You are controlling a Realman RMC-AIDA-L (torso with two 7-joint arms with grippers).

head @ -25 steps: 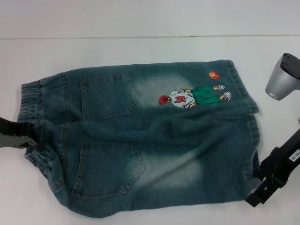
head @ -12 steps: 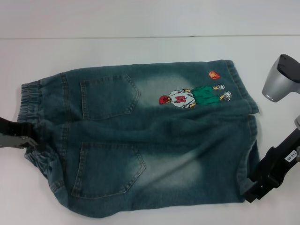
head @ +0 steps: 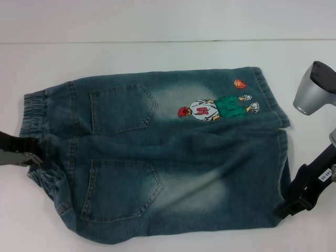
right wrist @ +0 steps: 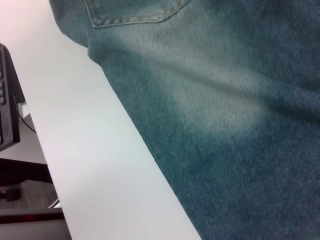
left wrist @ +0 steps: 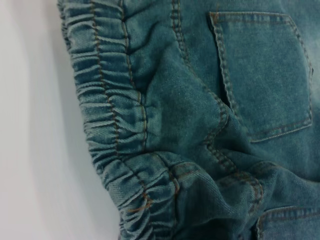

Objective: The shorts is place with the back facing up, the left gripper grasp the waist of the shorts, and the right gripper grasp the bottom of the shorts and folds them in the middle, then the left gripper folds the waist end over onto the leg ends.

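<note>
The blue denim shorts point(head: 173, 152) lie flat on the white table point(head: 157, 52), back up, with both back pockets and a cartoon print showing. The elastic waist point(head: 31, 113) is at the left and the leg hems point(head: 282, 157) are at the right. My left gripper point(head: 37, 157) rests at the near part of the waist, where the band bunches up. The left wrist view shows the gathered waistband point(left wrist: 110, 115) and a pocket point(left wrist: 265, 75) from close up. My right gripper point(head: 286, 207) touches the near leg's hem corner. The right wrist view shows that leg's denim point(right wrist: 225, 100).
A silver-grey part of the right arm point(head: 315, 89) hangs above the table just right of the far leg. The table's near edge point(right wrist: 55, 165) runs close to the shorts, with a black object point(right wrist: 7, 100) beyond it.
My right gripper has moved in toward the near leg hem and now touches its corner. The left gripper and the shorts have stayed almost still.
</note>
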